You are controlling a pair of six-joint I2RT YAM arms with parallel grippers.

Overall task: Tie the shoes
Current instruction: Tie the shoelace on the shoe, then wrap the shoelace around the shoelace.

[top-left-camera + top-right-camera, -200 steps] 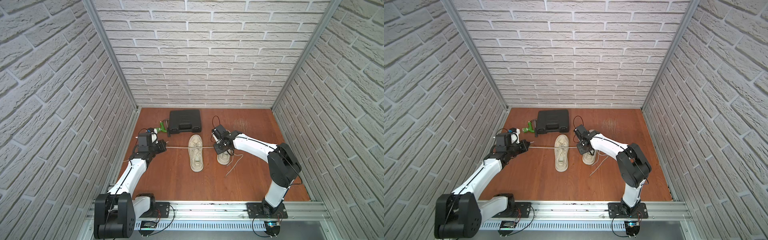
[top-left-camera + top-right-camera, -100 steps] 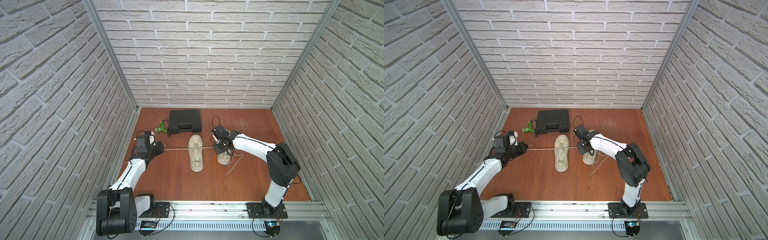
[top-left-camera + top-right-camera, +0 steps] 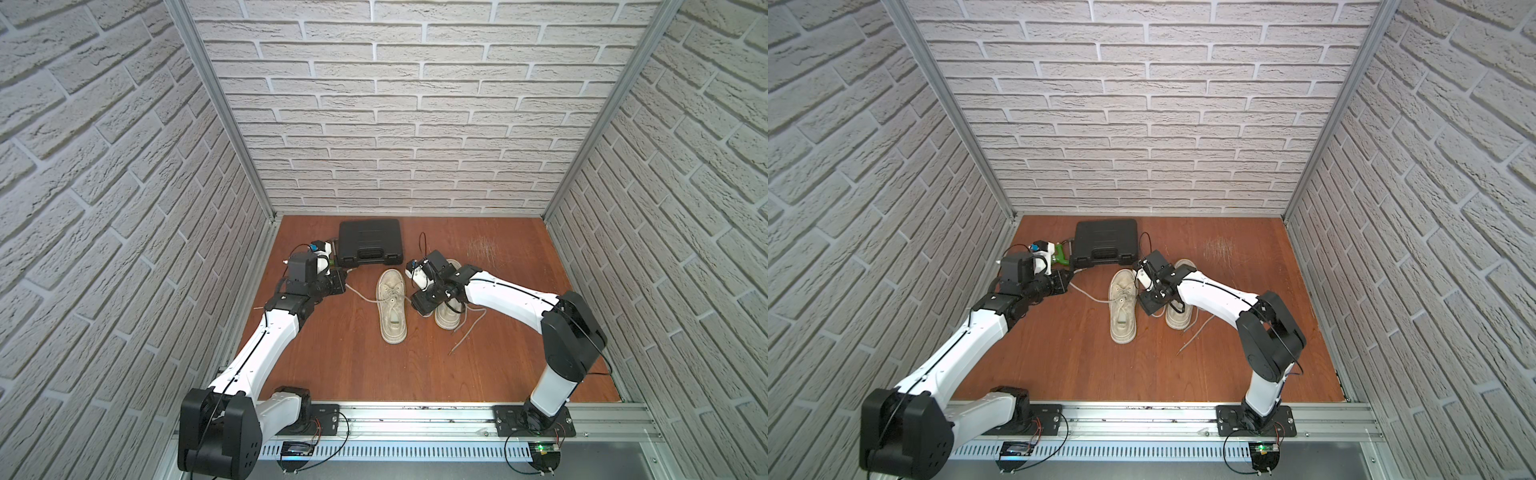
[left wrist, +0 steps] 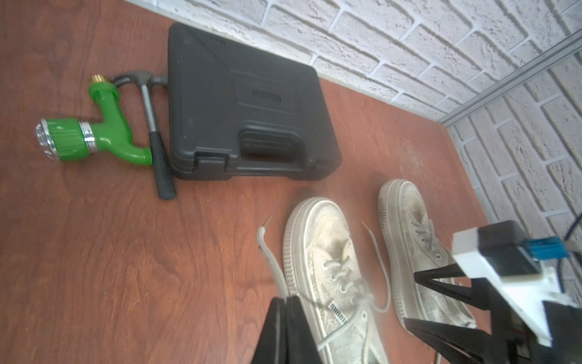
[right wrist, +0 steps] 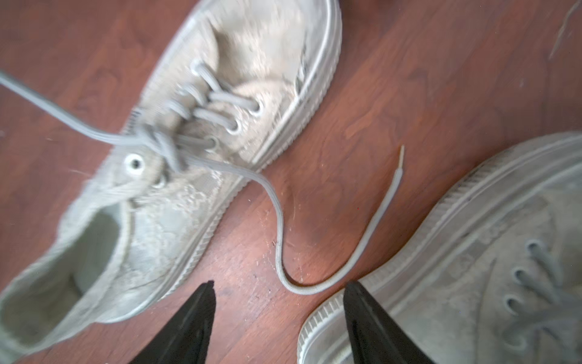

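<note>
Shoes (image 3: 391, 305) side by side mid-floor, near black case (image 3: 370, 248); left gripper (image 4: 285, 299) pinched on one lace (image 4: 270, 258), likely keeping the first knot (image 5: 159, 141) snug; right gripper (image 5: 278, 288) spread wide above the other lace end (image 5: 371, 223), empty

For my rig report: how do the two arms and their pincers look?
The left arm and right arm have smooth white links between bulky black joints, with thin black cables along them. Each wrist carries a white camera block. The left pincer and right pincer have black, tapering, pointed fingers.
</note>
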